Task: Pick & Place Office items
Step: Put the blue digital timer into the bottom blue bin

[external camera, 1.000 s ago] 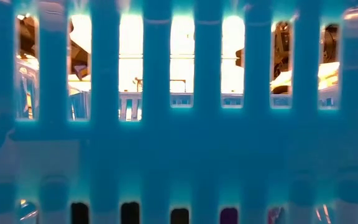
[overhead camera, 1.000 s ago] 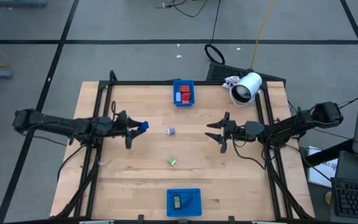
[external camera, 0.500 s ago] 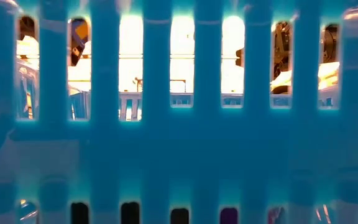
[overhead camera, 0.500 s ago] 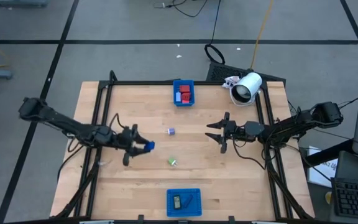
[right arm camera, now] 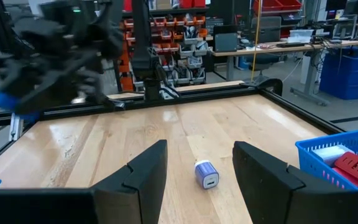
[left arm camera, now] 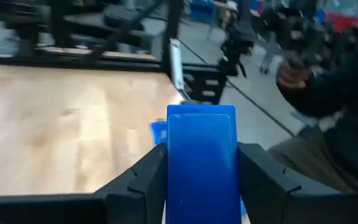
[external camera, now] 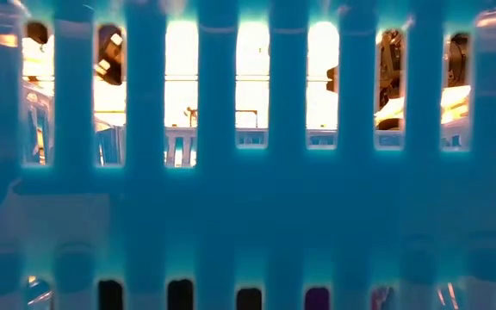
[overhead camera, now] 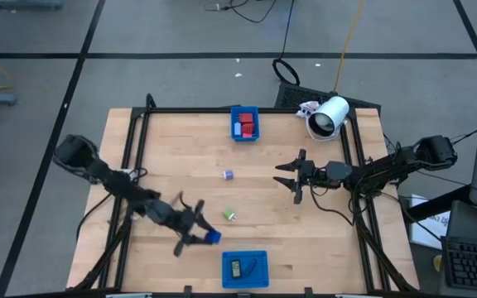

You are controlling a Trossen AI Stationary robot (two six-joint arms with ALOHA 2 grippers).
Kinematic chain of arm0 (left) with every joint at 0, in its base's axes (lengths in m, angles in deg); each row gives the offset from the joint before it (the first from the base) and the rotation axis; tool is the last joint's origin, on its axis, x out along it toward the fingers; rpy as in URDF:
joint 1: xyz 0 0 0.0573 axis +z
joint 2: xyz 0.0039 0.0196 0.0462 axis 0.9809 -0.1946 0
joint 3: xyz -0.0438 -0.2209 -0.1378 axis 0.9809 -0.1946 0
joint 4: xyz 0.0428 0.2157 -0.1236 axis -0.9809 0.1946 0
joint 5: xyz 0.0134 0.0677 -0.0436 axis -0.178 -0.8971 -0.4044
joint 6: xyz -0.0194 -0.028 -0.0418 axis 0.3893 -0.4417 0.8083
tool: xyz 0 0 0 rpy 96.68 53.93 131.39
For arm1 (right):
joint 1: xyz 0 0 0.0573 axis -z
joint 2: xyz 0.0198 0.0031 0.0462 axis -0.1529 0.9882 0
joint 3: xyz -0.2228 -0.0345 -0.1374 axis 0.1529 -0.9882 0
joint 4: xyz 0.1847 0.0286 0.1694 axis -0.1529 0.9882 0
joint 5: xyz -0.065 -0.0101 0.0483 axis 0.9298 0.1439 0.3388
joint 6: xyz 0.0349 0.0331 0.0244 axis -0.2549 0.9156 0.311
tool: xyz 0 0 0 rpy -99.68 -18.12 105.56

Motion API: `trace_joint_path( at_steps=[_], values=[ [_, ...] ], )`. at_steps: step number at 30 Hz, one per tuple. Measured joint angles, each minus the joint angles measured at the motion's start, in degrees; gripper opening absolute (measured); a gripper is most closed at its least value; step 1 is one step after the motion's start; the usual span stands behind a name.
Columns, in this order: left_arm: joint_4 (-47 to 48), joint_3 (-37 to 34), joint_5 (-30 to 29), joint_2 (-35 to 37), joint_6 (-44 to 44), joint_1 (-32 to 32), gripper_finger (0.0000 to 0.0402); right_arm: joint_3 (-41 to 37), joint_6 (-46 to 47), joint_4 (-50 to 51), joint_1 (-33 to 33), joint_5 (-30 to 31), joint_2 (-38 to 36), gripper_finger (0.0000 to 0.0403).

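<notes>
My left gripper (overhead camera: 208,236) is shut on a blue block (overhead camera: 213,237) near the table's near edge, just left of the near blue tray (overhead camera: 260,257), which holds dark pieces (overhead camera: 236,268). A purple cube (overhead camera: 228,175) and a green bit (overhead camera: 230,216) lie loose on the wood mid-table. The far blue tray (overhead camera: 233,124) holds red and blue pieces. My right gripper (overhead camera: 292,175) stands open at the right, pointing toward the purple cube (right arm camera: 206,174), apart from it. My left gripper pinches the blue block (left arm camera: 201,162) by two opposite sides (left arm camera: 173,174) between its two fingers (left arm camera: 143,182). The fingers lie about level, slanting from the table's left and far side toward its right and near side. The block sticks out past the fingertips, clear of the table.
A white cylindrical device (overhead camera: 330,116) lies at the far right corner. A black frame (overhead camera: 131,149) runs along the table's sides. The low view is filled by the slotted wall of a blue tray (external camera: 248,198). A person (left arm camera: 328,93) sits beyond the table's near edge.
My left gripper has swung from the table's left middle toward the near edge and to the right, toward the near tray. It turned as it went and kept its hold on the blue block.
</notes>
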Motion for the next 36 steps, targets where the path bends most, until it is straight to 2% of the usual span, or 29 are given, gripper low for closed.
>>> trace_joint_path(
  at_steps=[3,6,11,15,21,36],
  values=[
    [2.5,6.7,3.5,-5.9,-2.5,-0.9,0.0162,0.0,0.0,0.0,0.0,0.0,0.0,0.0171],
    [9.8,14.0,6.8,-9.9,-1.7,-0.9,0.0156,0.0,0.0,0.0,0.0,0.0,0.0,0.0171],
    [28.7,26.7,7.5,-14.2,0.3,-1.0,0.0161,0.0,0.0,0.0,0.0,0.0,0.0,0.0171],
    [36.1,33.9,8.2,-18.3,-1.4,-1.2,0.0163,0.0,0.0,0.1,0.0,0.0,0.0,0.0171],
    [33.5,36.1,12.8,-22.4,-2.5,-0.7,0.0157,0.0,0.0,0.1,0.0,0.0,0.0,0.0171],
    [32.7,36.1,13.0,-23.2,-1.7,-0.3,0.0177,0.0,0.0,0.0,0.0,-0.2,0.0,0.0171]
  ],
)
